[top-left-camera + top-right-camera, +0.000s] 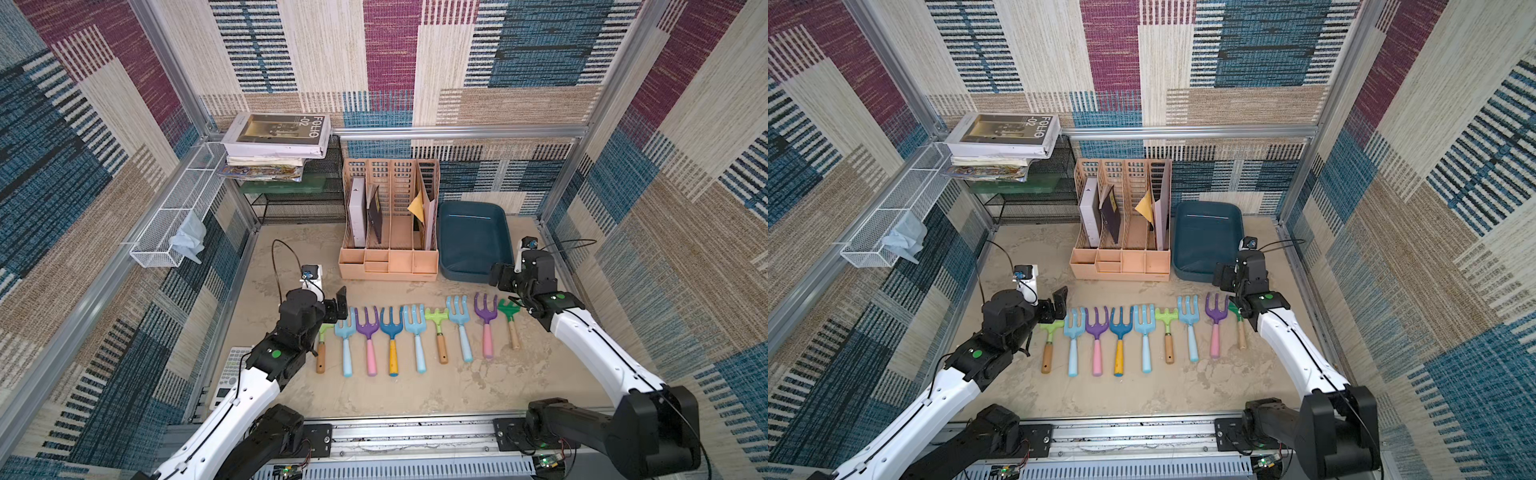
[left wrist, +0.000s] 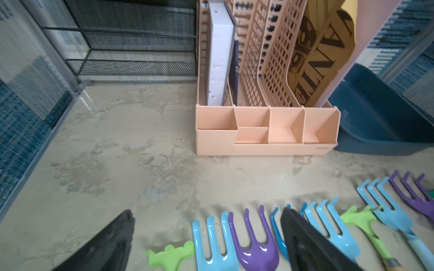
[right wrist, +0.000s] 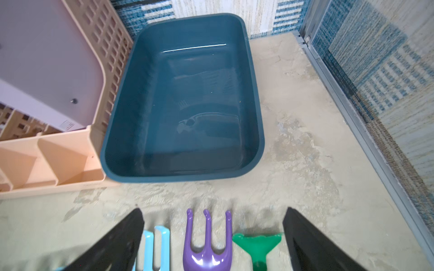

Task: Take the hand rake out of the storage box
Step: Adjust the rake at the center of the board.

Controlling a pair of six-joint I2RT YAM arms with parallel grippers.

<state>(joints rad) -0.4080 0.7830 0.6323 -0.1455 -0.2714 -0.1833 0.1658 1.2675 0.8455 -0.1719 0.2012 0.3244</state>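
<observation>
Evidently the box holds nothing: the right wrist view looks straight onto its bare teal floor, and both top views agree. Nine rakes lie in one row on the table, heads toward the back and handles toward the arms, so the job looks done or nearly so. The right gripper hangs over the row's right end, fingers spread wide with nothing between them. The green rake and a purple rake lie just under that gap, which suggests a tool set down beside its neighbours to keep the line tidy, though that is my guess. The left gripper, likewise wide open and empty, hovers over the other end, above the lime rake and a light blue one. The box sits at the back right, hard against the peach organizer; I cannot tell whether they touch. That organizer's tall side would block a reach into the box from the left, and the side wall stands near on the box's other flank. A calculator lies at the table's left edge, well clear.
</observation>
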